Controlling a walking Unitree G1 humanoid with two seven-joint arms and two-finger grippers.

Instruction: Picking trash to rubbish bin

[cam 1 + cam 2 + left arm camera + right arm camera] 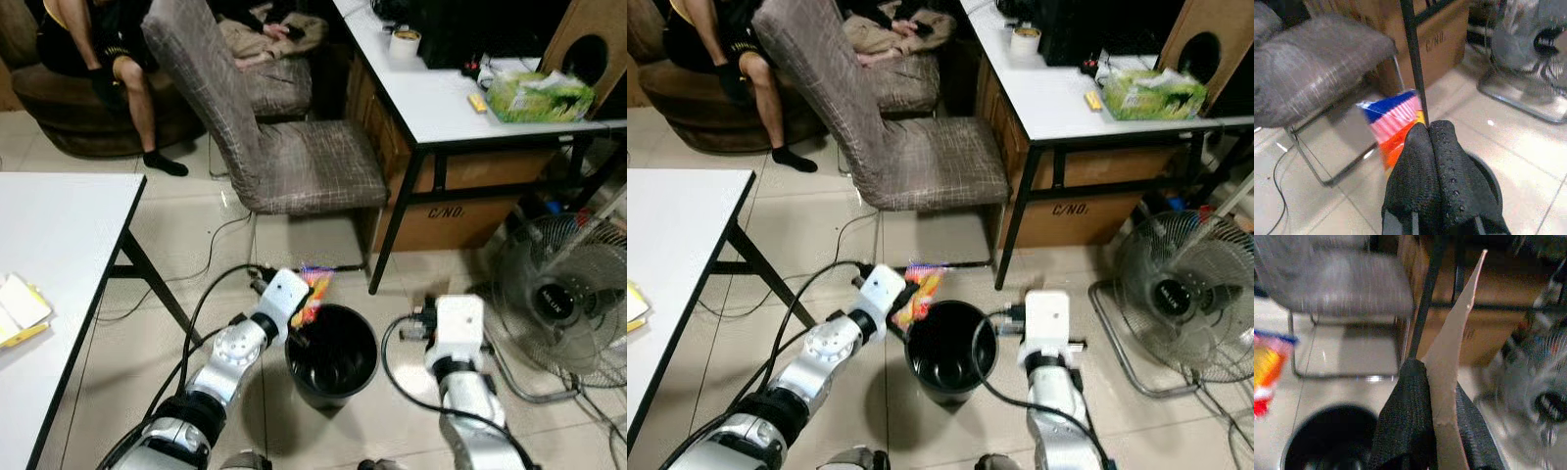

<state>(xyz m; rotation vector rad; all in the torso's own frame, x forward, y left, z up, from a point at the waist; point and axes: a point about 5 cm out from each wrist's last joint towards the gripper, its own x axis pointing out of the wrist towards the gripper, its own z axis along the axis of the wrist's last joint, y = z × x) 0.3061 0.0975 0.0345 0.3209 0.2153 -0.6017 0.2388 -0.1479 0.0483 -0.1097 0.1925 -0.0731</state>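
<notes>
A black rubbish bin (370,345) stands on the tiled floor between my two arms. My left gripper (1429,129) is shut on a colourful snack wrapper (1393,122), striped blue, pink and orange. It holds the wrapper (312,290) just above the bin's left rim. My right gripper (1437,368) is shut on a long tapering strip of brown cardboard (1452,345) that sticks up past its fingers. The right arm's wrist (458,328) hangs a little to the right of the bin, whose dark opening (1327,440) lies below and beside that gripper.
A grey fabric chair (294,162) stands just behind the bin. A white desk with black legs (397,230) and a cardboard box (446,211) are at back right. A floor fan (558,294) is at right, a white table (59,255) at left. Cables (206,294) cross the floor. A person sits at back left.
</notes>
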